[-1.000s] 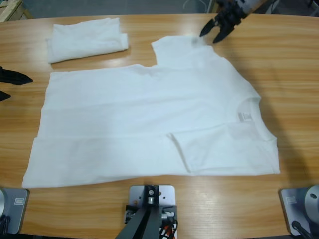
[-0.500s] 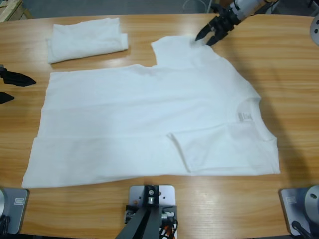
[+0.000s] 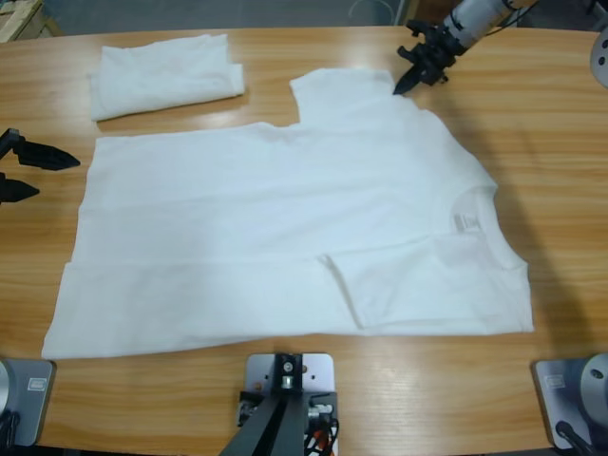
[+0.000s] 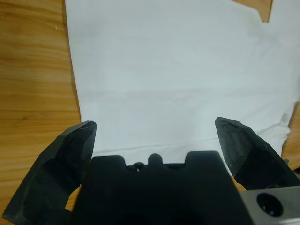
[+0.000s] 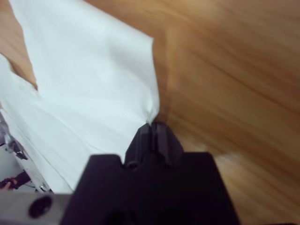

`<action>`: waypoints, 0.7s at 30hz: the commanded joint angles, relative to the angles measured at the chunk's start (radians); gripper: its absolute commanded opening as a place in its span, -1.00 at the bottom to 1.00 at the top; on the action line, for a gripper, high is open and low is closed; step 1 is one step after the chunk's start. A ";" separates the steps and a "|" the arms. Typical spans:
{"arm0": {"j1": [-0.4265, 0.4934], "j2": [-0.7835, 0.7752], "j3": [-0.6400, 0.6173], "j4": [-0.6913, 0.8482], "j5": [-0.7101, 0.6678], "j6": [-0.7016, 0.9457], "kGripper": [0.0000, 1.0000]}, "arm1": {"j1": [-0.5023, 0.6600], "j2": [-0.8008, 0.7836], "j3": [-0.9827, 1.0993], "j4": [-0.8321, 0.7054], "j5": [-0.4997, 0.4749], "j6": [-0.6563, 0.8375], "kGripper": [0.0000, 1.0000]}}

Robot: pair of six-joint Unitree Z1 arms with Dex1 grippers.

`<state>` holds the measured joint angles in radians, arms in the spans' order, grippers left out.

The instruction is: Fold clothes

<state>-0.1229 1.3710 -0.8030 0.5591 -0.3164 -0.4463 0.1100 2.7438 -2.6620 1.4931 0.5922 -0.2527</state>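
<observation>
At the T-shirt's (image 3: pixel 285 228) far sleeve, right pincer (image 3: pixel 407 80) pinches fabric; left pincer (image 3: pixel 24 173) gapes.

I see bare bench (image 3: pixel 551 161) on both sides of the big T-shirt (image 3: pixel 285 228). A folded white cloth (image 3: pixel 163 74), I think, blocks one far corner.

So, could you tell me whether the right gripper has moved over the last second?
Yes: the right gripper closed on the T-shirt's sleeve edge, jaws open earlier.
</observation>
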 commanded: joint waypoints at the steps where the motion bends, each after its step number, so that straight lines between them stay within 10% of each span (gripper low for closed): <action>1: -0.007 0.010 0.064 -0.046 -0.026 -0.001 1.00 | -0.012 -0.057 -0.207 0.036 -0.010 -0.028 -1.00; 21: 0.147 0.513 -0.234 -0.090 0.007 0.309 1.00 | -0.001 -0.147 -0.016 0.035 0.011 -0.091 -1.00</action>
<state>0.0271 1.6977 -0.9344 0.4648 -0.3206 -0.2303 0.1095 2.5984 -2.6482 1.5076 0.6154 -0.3317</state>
